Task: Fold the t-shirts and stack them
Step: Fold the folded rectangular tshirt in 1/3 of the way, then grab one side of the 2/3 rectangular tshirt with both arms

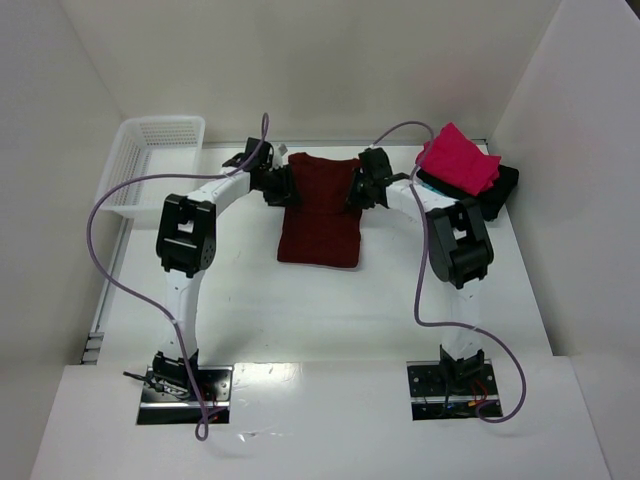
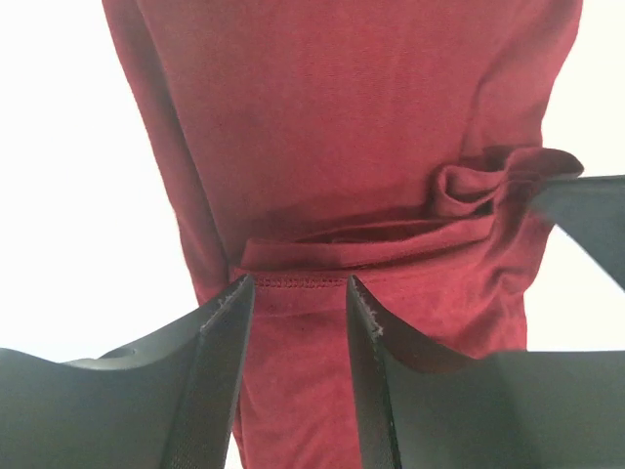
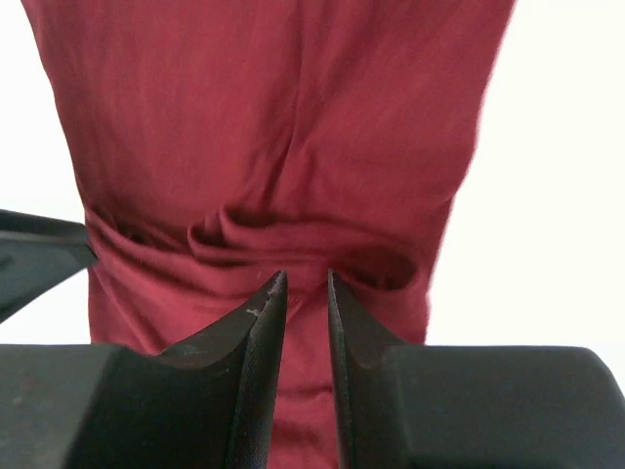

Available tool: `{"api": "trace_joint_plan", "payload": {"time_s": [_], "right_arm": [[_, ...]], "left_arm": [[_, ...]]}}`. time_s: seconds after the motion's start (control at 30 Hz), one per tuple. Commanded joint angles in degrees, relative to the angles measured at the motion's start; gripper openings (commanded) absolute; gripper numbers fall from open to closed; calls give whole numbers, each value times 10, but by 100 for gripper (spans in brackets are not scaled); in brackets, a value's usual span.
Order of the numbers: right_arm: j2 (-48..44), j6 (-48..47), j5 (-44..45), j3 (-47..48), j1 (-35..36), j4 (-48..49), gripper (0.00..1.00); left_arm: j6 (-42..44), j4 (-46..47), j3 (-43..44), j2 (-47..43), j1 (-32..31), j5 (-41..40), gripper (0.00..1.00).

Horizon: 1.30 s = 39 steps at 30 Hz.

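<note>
- While two folded shirts already lie stacked at the far right of the table (image 1: 300, 310), a pink-red shirt (image 1: 458, 160) on top of a black shirt (image 1: 500, 188), the task is judged to be well along but not finished.
- A dark maroon shirt (image 1: 320, 208) is laid flat at the far middle of the table, between the two arms. It is seen as a long narrow strip with its sides already folded in, and a ridge of bunched cloth runs across it near the middle.
- By this judgement, two things are left to be done: the strip is to be folded shorter and then carried onto the stack.
- A white basket (image 1: 150, 150) is seen at the far left, well apart from the shirts.
- The left arm is reached forward and bent inward at the elbow, so that the left gripper (image 1: 278, 186) is brought to the left edge of the maroon shirt.
- Its fingers (image 2: 220, 327) are seen well parted above a stitched hem with no cloth pinched between them, so it is taken as open.
- The right arm is posed as a mirror of the left, and the right gripper (image 1: 360, 186) is set at the opposite edge.
- Only a narrow gap is shown between its fingers (image 3: 259, 337), whose tips are at the ridge of cloth. No cloth is nipped there.
</note>
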Motion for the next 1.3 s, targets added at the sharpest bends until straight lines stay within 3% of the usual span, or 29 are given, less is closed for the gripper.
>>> {"api": "trace_joint_plan", "payload": {"time_s": [0.0, 0.17, 0.33, 0.43, 0.63, 0.7, 0.8, 0.9, 1.07, 1.27], "right_arm": [[8, -22, 23, 33, -16, 6, 30], [9, -24, 23, 46, -22, 6, 32], [-62, -28, 30, 31, -22, 18, 40], [-123, -21, 30, -15, -22, 25, 45], [-236, 3, -10, -139, -22, 58, 47], [-240, 9, -17, -166, -22, 58, 47], [-269, 19, -35, -239, -15, 63, 46], [-285, 25, -41, -289, 6, 64, 54], [-296, 32, -44, -335, 33, 53, 71], [-304, 58, -51, -372, 50, 79, 74]], "left_arm": [[-1, -3, 29, 14, -2, 3, 51], [-1, -2, 29, -10, 10, -11, 61], [10, 2, 5, -74, 16, -20, 76], [10, 8, -37, -138, 16, -20, 79], [-1, 40, -160, -229, 1, -13, 79], [-1, 40, -174, -229, -3, -13, 79], [-23, 61, -265, -258, -13, -8, 79], [-36, 71, -332, -273, -21, -8, 79], [-29, 54, -371, -283, -26, -15, 79], [-29, 67, -402, -291, -26, -31, 79]]}}
